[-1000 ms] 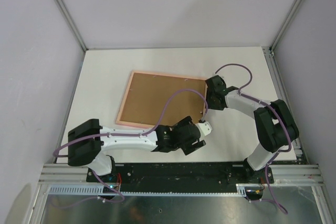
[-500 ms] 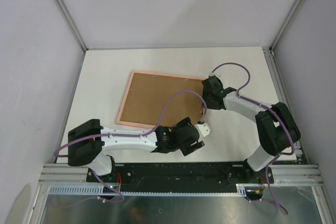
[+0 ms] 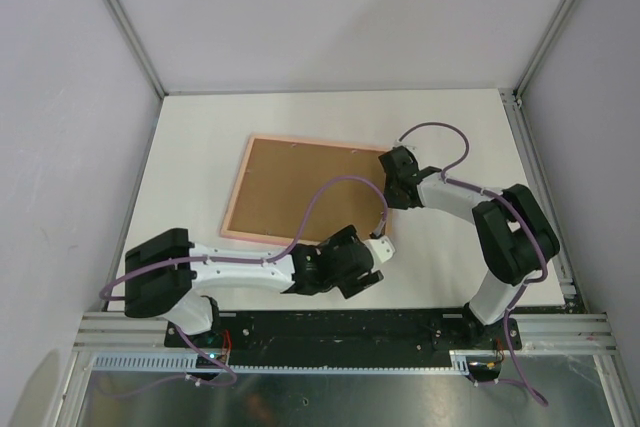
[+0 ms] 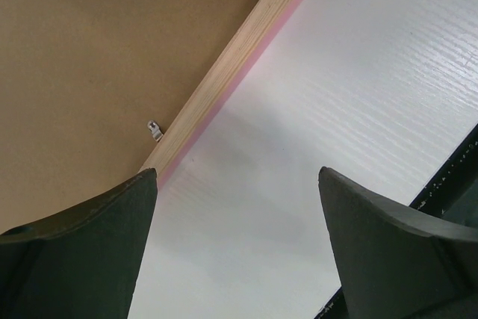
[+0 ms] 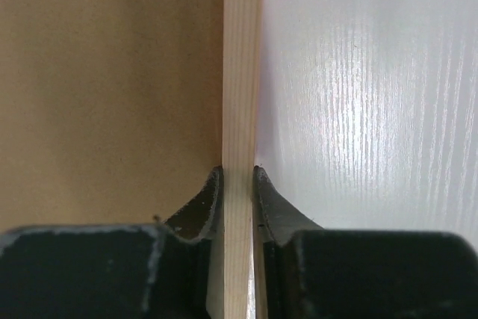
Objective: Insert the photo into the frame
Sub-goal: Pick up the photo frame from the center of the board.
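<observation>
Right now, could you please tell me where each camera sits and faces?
Top external: above, behind the robot, looking down at table and frame; left arm, right arm show.
Left wrist: on left arm, looking past the open left end effector at a frame corner.
Right wrist: on right arm, facing along the frame edge the right end effector pinches.
Shared: all show frame and backing board.

A thin rectangular picture frame (image 3: 237, 187), pale peach wood behind and pink at the outer edge, is laid flat, face down, slightly askew on the white table (image 3: 450, 127), a brown backing board (image 3: 290, 182) seated within it.
</observation>
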`<state>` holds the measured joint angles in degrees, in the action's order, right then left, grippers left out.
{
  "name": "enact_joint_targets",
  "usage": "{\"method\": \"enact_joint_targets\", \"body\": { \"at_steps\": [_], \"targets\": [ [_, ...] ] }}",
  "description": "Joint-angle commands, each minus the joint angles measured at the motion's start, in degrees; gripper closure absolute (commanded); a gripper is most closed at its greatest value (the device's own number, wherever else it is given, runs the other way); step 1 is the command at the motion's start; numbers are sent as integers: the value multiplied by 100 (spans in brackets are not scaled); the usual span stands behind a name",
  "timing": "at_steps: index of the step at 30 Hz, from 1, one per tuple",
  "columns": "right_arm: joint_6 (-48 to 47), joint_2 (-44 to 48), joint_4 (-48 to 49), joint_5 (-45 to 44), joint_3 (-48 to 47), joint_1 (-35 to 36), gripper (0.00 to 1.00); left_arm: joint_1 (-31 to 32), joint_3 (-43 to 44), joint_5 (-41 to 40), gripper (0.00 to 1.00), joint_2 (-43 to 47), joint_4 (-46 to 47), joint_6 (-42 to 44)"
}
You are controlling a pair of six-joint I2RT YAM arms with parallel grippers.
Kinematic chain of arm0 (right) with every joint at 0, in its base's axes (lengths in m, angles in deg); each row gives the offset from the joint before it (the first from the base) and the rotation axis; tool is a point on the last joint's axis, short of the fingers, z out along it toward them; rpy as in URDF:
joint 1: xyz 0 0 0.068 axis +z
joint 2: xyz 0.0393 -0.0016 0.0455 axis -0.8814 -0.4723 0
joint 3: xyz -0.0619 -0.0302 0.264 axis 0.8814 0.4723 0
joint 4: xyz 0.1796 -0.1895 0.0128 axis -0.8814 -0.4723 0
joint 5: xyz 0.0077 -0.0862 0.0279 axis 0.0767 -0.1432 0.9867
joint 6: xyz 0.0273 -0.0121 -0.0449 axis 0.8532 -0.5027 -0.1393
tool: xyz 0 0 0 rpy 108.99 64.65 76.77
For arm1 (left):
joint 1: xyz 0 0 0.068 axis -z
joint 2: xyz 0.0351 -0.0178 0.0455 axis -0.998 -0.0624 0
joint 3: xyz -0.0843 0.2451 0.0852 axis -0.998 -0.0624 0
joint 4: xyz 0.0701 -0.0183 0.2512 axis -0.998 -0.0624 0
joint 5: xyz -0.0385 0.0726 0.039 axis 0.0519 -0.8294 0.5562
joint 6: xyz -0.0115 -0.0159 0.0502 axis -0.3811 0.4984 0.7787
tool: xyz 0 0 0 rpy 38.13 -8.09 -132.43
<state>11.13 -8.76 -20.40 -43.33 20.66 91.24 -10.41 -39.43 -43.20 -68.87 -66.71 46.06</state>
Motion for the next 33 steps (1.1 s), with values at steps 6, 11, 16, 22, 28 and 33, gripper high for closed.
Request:
{"method": "enact_joint_targets", "body": {
  "at_steps": [6,11,16,22,28,33],
  "targets": [
    [-69,248,-220,-43,-182,-67,100,99,110,-596,4,-188,920,467],
    [-233,529,-711,148,-421,-304,100,454,298,-1266,3,-677,1272,1025],
    [-352,604,-1097,301,-720,-453,100,652,272,-1869,1,-929,1929,1471],
    [-378,672,-1451,407,-1036,-465,100,768,160,-2399,0,-1290,2732,2262],
    [-357,699,-1654,533,-1187,-469,100,781,-144,-2867,1,-1646,3887,3205],
    [-348,720,-1768,594,-1303,-469,100,740,-358,-3110,2,-1966,4923,3969]
  ]
}}
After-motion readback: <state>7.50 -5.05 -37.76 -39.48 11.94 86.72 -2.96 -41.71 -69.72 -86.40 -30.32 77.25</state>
